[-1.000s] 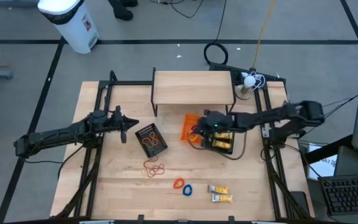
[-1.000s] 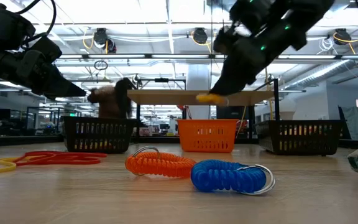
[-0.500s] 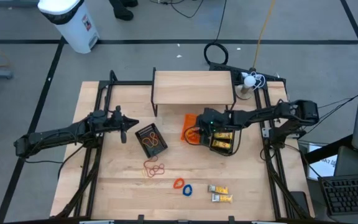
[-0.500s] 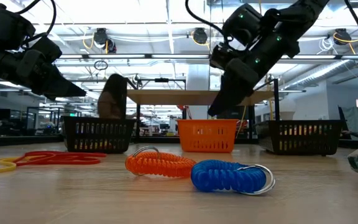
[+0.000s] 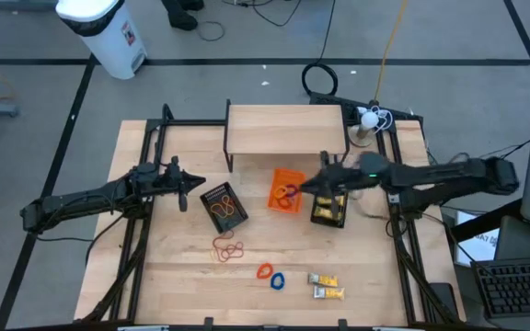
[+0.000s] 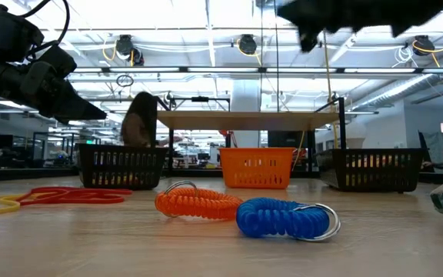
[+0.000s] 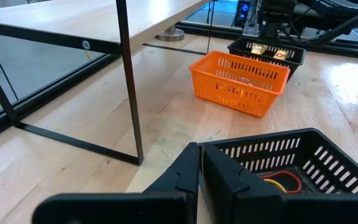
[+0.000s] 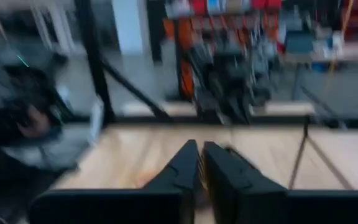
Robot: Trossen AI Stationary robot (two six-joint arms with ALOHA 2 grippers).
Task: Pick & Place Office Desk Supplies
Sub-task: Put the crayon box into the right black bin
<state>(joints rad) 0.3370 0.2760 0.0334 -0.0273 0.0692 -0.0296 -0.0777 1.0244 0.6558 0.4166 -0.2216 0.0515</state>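
With jaws pressed together and empty, the right gripper (image 5: 324, 171) hung above the black basket (image 5: 328, 211) holding yellow packets, so it had best swing toward the two packets (image 5: 324, 285) on the table's near edge, opening before descending

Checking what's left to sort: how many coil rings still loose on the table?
2: an orange coil ring and a blue coil ring, side by side near the table's front edge. Others may sit hidden inside the bins.
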